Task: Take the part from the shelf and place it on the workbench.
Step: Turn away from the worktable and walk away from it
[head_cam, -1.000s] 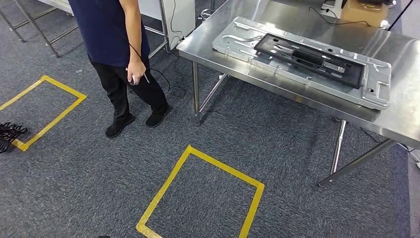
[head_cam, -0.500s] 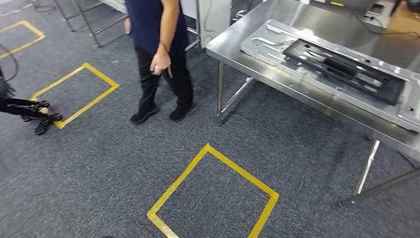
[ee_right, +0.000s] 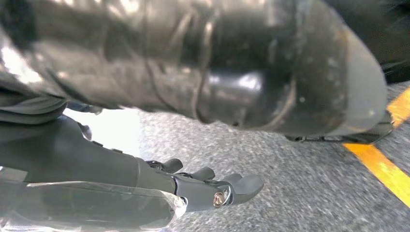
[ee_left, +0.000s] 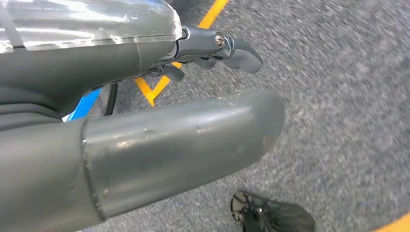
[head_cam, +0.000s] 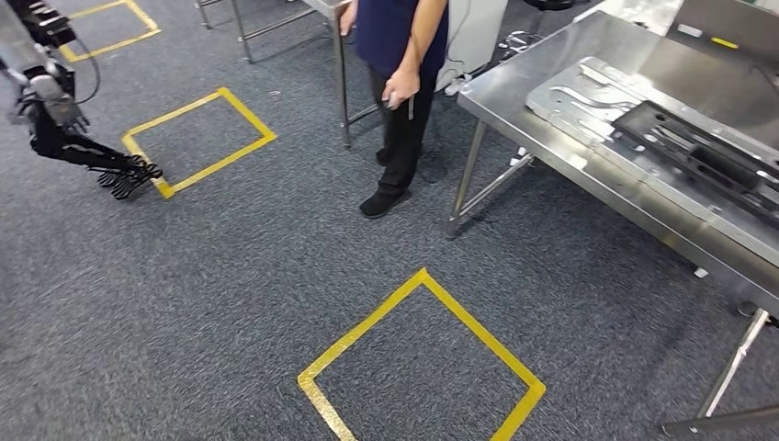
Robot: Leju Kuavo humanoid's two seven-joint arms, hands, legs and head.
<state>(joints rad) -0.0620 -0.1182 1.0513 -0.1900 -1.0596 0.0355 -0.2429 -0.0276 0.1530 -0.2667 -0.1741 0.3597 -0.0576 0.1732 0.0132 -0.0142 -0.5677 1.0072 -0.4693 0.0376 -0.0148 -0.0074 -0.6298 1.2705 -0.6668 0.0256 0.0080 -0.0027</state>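
Note:
Another robot stands on the carpet at the far left of the head view. The left wrist view shows my empty left hand [ee_left: 145,96] with its fingers [ee_left: 227,48] extended above grey carpet. In the right wrist view my right hand [ee_right: 193,188] also holds nothing, fingers [ee_right: 241,186] stretched out and apart. The steel workbench [head_cam: 551,138] stands at the right, far from both hands. On it lies a silver metal plate [head_cam: 588,96] with a black frame-like part [head_cam: 707,152] on top.
A person [head_cam: 400,92] in dark clothes stands between the workbench and another table's legs [head_cam: 340,83], holding a small device. Yellow tape squares mark the carpet: one in front of me [head_cam: 482,331], one beside another robot's feet [head_cam: 248,115].
The camera has swung to the left, so the workbench and the person shifted right in the picture. More of another robot has come into the head view.

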